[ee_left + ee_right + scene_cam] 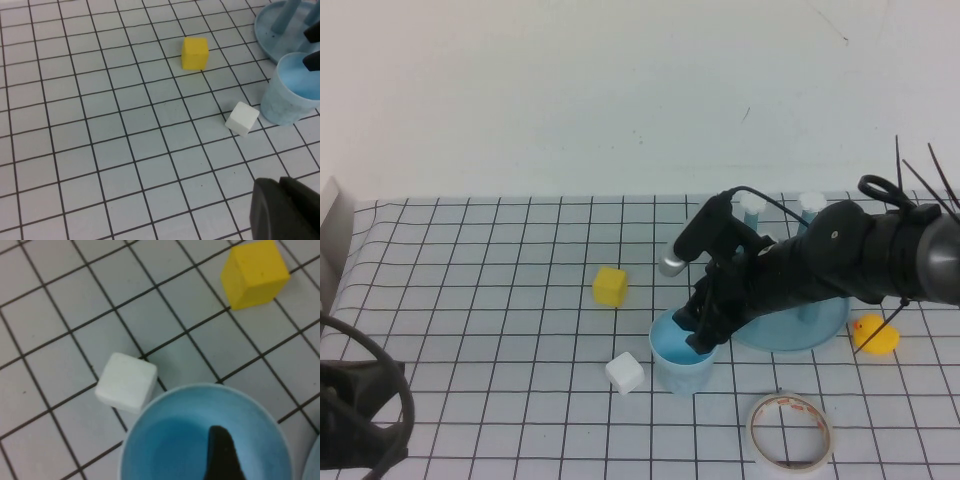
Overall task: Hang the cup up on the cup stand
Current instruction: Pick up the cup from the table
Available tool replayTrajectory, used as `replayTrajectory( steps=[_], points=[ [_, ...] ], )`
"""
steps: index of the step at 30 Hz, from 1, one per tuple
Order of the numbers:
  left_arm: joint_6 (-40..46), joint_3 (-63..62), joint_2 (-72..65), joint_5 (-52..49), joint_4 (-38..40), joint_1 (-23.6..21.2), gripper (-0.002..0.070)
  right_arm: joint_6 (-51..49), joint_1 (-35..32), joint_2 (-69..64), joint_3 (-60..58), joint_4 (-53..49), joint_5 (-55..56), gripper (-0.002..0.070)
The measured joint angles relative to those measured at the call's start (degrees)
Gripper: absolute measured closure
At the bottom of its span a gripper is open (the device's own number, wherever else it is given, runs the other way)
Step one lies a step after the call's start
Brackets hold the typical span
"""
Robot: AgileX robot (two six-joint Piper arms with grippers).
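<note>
The light blue cup (676, 372) stands upright, mouth up, on the checked table just in front of the cup stand (802, 336). The stand's white-capped pegs (752, 205) rise behind my right arm. My right gripper (705, 335) reaches down over the cup's far rim, open. One finger (220, 455) hangs inside the cup (165, 415) and the other is also over its mouth. My left gripper (279, 181) is shut with nothing in it, raised at the near left, away from the cup (290, 100) and the stand (275, 30).
A yellow cube (610, 286) lies left of the cup and a white cube (624, 373) sits almost against its left side. A yellow rubber duck (876, 335) rests right of the stand. A tape ring (790, 430) lies near the front edge.
</note>
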State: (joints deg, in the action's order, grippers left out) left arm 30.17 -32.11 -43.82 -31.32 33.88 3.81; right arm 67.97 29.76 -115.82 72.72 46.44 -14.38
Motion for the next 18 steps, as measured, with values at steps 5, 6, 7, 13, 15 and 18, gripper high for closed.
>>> replayTrajectory(
  steps=[5, 6, 7, 13, 15, 18],
  points=[
    [0.91, 0.00, 0.00, -0.05, 0.00, 0.00, 0.0676, 0.00, 0.00, 0.00, 0.00, -0.12, 0.65, 0.0275],
    [0.91, 0.00, 0.00, -0.05, 0.00, 0.00, 0.0676, 0.00, 0.00, 0.00, 0.00, -0.39, 0.65, 0.0275],
    [1.03, 0.00, 0.00, -0.05, 0.11, 0.00, 0.0676, 0.00, 0.00, 0.00, 0.00, -0.73, 0.65, 0.0275],
    [1.14, 0.00, 0.00, -0.13, 0.96, 0.00, 0.0676, 0.00, -0.50, -0.13, 0.00, -2.36, 0.40, 0.0275],
    [1.12, 0.00, 0.00, -0.13, 1.09, 0.00, 0.0676, 0.00, -1.07, -0.48, 0.00, -2.62, -0.09, 0.0275],
    [1.15, 0.00, 0.00, -0.13, 1.23, 0.00, 0.0676, 0.00, -1.64, -0.98, 0.00, -2.65, -0.72, 0.0275]
  ],
)
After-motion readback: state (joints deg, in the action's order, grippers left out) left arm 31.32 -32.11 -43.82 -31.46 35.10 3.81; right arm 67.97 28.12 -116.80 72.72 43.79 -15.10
